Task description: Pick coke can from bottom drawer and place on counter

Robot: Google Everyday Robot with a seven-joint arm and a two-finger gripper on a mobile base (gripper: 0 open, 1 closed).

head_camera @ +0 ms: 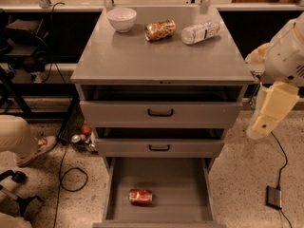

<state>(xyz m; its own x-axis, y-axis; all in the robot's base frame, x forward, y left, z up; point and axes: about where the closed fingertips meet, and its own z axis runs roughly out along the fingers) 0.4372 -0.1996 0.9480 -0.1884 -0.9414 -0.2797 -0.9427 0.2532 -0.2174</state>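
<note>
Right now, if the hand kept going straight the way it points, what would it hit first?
The hand hangs right of the cabinet, pointing down and slightly left. Straight on, it would probably meet the floor beside the open bottom drawer, not the can; depth is unclear.

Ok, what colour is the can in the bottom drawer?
Red, with pale markings; the camera view shows the can. The hand hangs right of the cabinet.

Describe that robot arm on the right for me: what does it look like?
The arm at the right edge has smooth, rounded white shells. Its gripper, hanging beside the cabinet, is a blocky cream-yellow piece. No markings show on it.
</note>
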